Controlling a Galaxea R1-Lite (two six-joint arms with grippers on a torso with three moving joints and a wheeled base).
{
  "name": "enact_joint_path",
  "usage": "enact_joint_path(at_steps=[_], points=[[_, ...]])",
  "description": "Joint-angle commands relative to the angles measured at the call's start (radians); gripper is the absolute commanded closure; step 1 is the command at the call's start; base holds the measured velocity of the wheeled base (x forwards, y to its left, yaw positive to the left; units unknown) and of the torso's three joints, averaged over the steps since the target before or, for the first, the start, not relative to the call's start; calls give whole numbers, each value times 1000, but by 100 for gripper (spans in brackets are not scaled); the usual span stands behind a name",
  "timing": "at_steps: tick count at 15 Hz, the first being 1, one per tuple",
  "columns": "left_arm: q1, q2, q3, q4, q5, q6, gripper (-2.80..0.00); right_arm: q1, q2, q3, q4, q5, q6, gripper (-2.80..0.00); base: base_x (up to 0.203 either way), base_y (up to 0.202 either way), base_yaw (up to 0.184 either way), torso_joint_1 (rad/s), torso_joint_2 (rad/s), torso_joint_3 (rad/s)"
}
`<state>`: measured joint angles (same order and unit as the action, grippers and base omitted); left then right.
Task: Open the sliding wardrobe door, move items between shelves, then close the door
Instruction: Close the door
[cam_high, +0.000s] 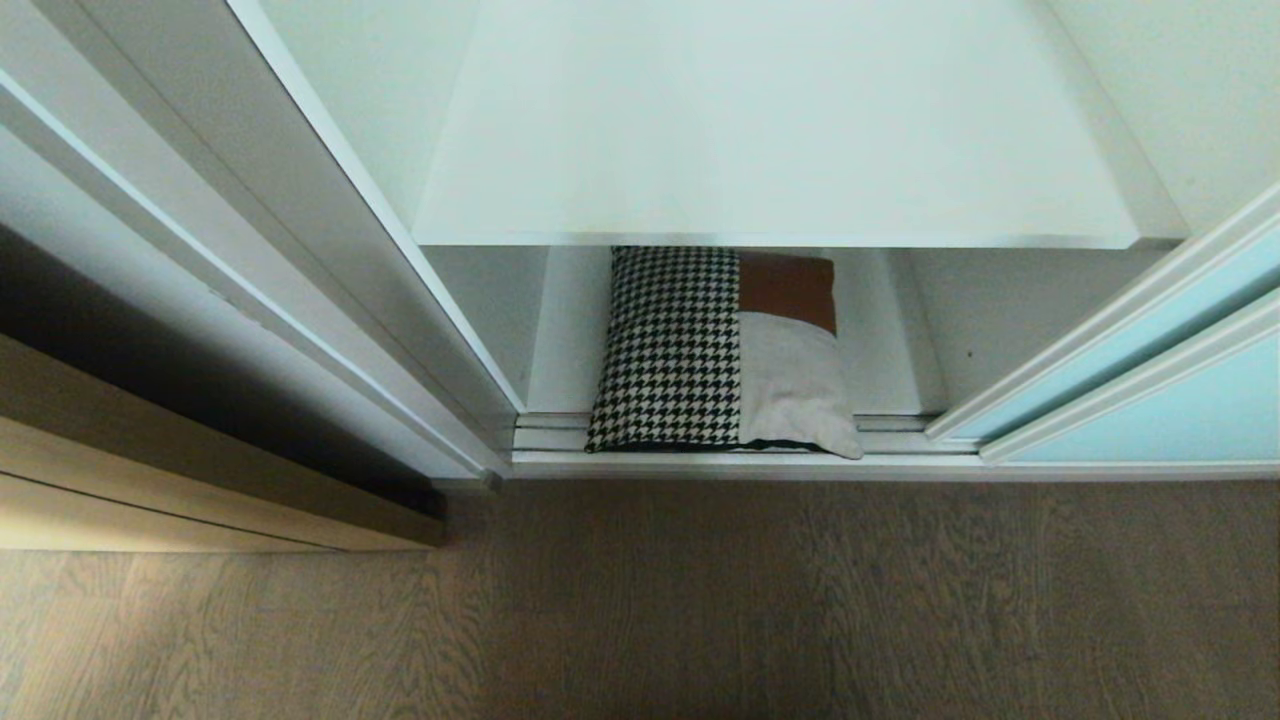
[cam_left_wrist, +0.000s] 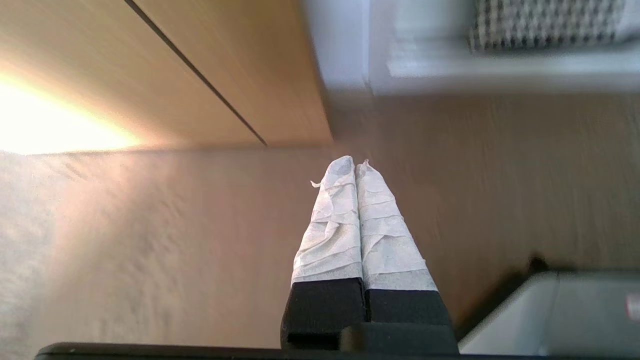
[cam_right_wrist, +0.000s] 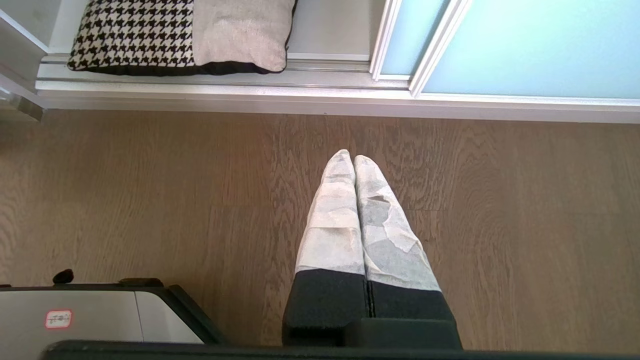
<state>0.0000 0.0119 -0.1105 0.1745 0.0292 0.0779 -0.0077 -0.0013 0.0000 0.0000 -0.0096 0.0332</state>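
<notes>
Left gripper: your left claw hangs over the wooden floor with its two paper-wrapped fingers pressed flat together and nothing between them. You see it only in the left wrist view.
Right gripper: your right claw is the same, its taped fingers closed tip to tip and empty, above the floor in front of the wardrobe. It shows only in its own wrist view.
Robot base: you can see a grey corner of it low beside the right claw.
Wooden cabinet front: light wood, standing to your left of the wardrobe opening.
Door track: the pale rail runs along the floor edge at the foot of the opening.
Sliding wardrobe door: the frosted aqua panel sits pushed to your right, so the compartment stands open.
Cushion: your patchwork cushion lies flat on the bottom shelf, houndstooth half to the left, brown and beige patches to the right, its front edge reaching out over the track.
Upper shelf: the white board sits directly above the cushion, covering its rear edge.
</notes>
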Motion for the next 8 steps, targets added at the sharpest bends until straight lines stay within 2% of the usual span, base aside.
enact_joint_path(at_steps=[1,4,8], points=[[2,-10,52,-10,-72,-9,0,0,1,0,0,-1,1,0,0,0,0,0,0,0],[2,-10,54,-21,-63,-34,0,0,1,0,0,-1,1,0,0,0,0,0,0,0],[2,-9,57,-26,-69,5,0,0,1,0,0,0,1,0,0,0,0,0,0,0]])
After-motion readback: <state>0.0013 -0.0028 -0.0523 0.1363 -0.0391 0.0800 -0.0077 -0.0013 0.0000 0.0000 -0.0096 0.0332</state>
